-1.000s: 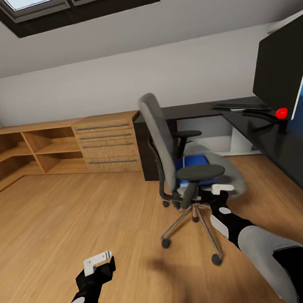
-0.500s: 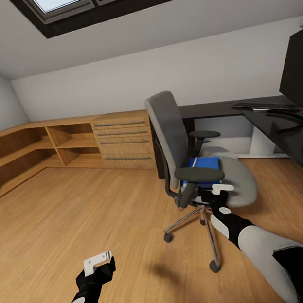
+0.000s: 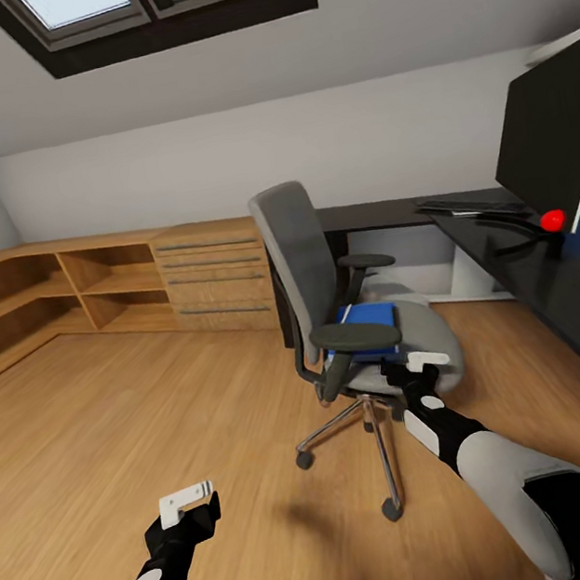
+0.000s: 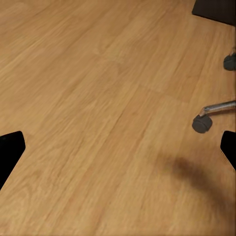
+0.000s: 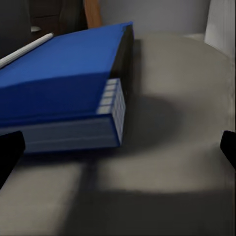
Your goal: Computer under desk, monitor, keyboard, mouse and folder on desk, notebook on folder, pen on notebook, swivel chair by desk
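The grey swivel chair (image 3: 308,258) stands on the floor left of the black desk (image 3: 555,293). On its seat lies the blue folder (image 3: 367,319), a thick blue stack with white page edges (image 5: 64,73). A thin white pen (image 5: 27,49) rests on the stack, and I cannot tell the notebook apart within it. My right gripper (image 3: 421,364) is open at the seat's front edge, just short of the stack (image 5: 118,160). My left gripper (image 3: 188,501) hangs open over bare floor (image 4: 118,147). The monitor (image 3: 552,133) and keyboard (image 3: 466,204) are on the desk. The mouse is out of view.
A wooden chest with bar handles (image 3: 215,276) and low wooden shelves (image 3: 37,299) line the back wall. A pale box shape (image 3: 469,271) stands under the desk. One chair caster (image 4: 201,123) lies near my left gripper. Open wood floor spreads to the left.
The head view swung left, then back right, so the whole picture shifted. Both grippers kept their places in it. The chair's wheeled base has turned slightly.
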